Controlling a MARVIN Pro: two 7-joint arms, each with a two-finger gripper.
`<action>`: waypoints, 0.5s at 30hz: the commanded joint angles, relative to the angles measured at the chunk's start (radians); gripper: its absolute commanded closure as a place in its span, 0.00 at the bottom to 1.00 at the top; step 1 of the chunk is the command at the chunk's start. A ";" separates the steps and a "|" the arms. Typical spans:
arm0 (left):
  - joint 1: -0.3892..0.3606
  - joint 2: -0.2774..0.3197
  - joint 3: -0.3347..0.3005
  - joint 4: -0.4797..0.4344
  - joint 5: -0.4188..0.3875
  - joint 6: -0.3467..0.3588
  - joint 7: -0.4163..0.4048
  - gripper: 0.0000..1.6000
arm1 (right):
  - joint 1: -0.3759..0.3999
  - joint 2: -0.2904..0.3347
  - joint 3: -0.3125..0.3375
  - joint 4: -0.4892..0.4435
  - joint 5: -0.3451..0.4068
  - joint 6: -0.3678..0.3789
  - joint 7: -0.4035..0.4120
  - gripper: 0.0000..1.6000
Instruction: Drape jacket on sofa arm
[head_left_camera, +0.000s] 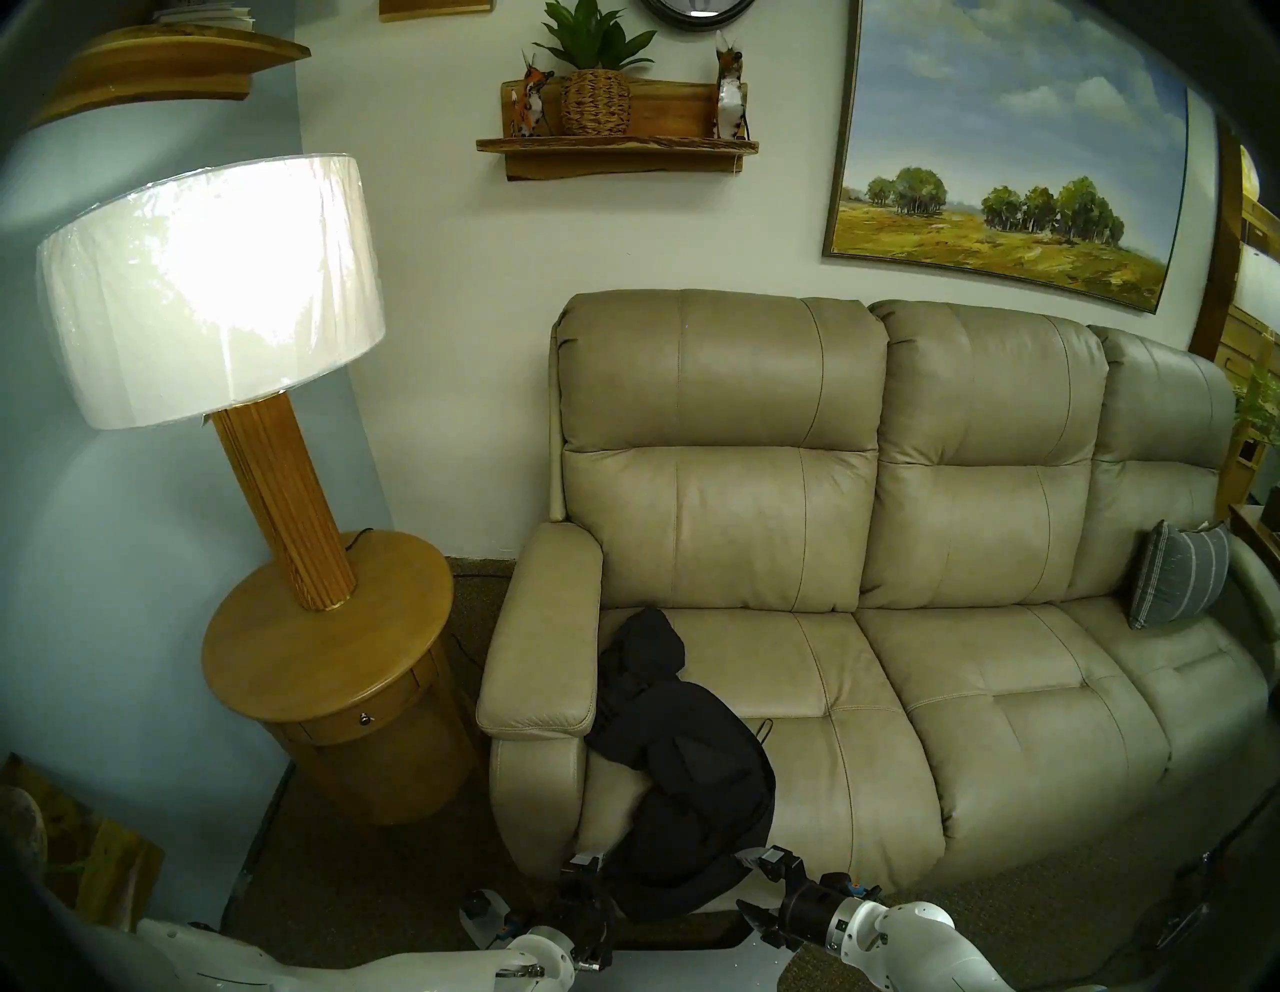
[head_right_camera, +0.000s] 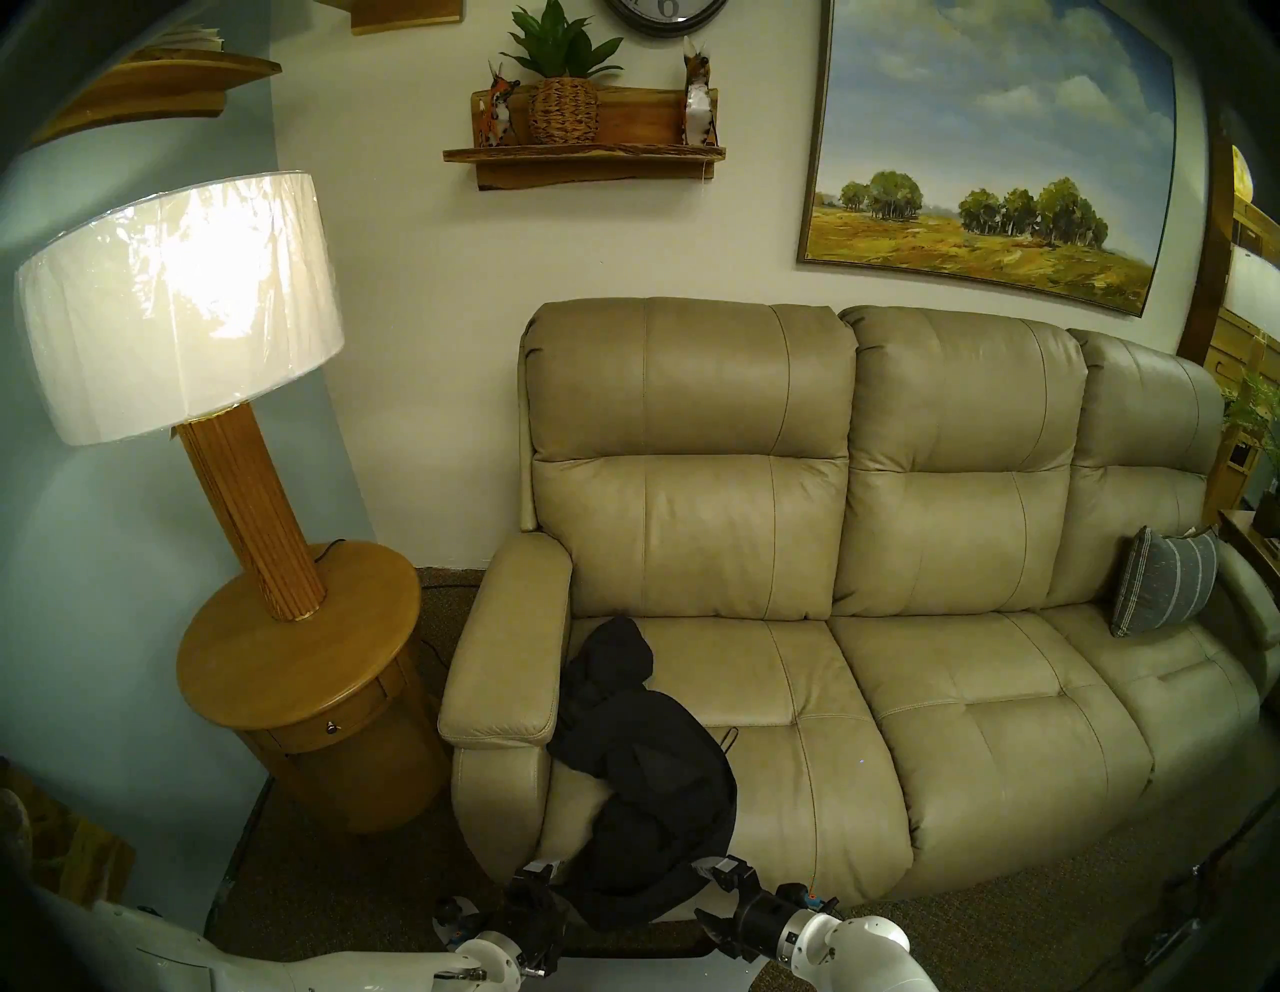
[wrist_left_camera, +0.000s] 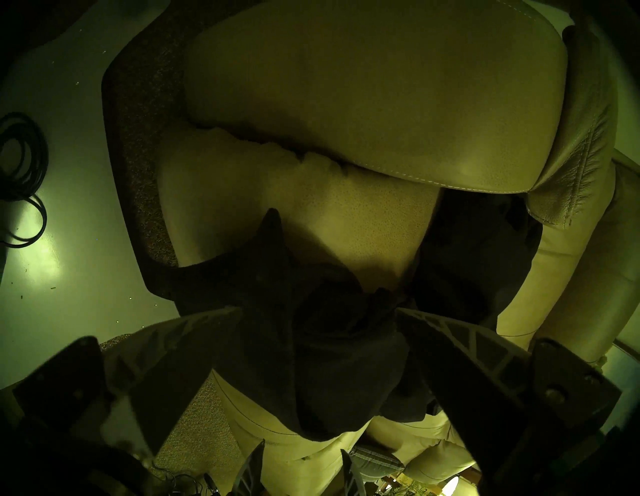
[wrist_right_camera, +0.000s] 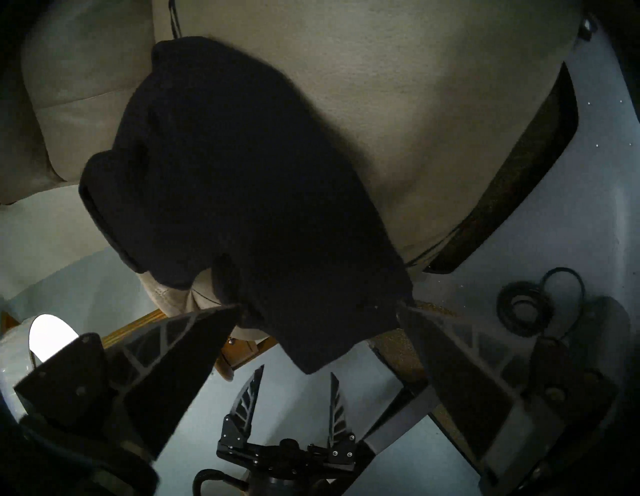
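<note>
Jacket (head_left_camera: 675, 776) black, crumpled on the leftmost seat cushion, hem end hanging over the seat's front edge near my fingers, long axis running front to back, hood at the far end against sofa arm (head_left_camera: 547, 641). Left fingers (wrist_left_camera: 313, 311) and right fingers (wrist_right_camera: 317, 306) spread wide, pinching nothing.

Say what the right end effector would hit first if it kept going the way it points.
Most likely the jacket: the open right end effector faces its hanging hem, which fills the view between the fingers. Depth is unclear; the sofa front lies behind.
</note>
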 joint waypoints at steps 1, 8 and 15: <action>0.026 0.032 0.000 -0.033 0.002 0.011 -0.032 0.00 | 0.030 -0.043 -0.015 -0.009 -0.005 -0.016 0.002 0.00; 0.044 0.052 0.006 -0.048 0.006 0.023 -0.047 0.00 | 0.040 -0.070 -0.027 -0.005 -0.023 -0.045 -0.004 0.00; 0.067 0.069 0.006 -0.056 0.004 0.027 -0.066 0.00 | 0.049 -0.105 -0.047 0.009 -0.050 -0.088 -0.012 0.00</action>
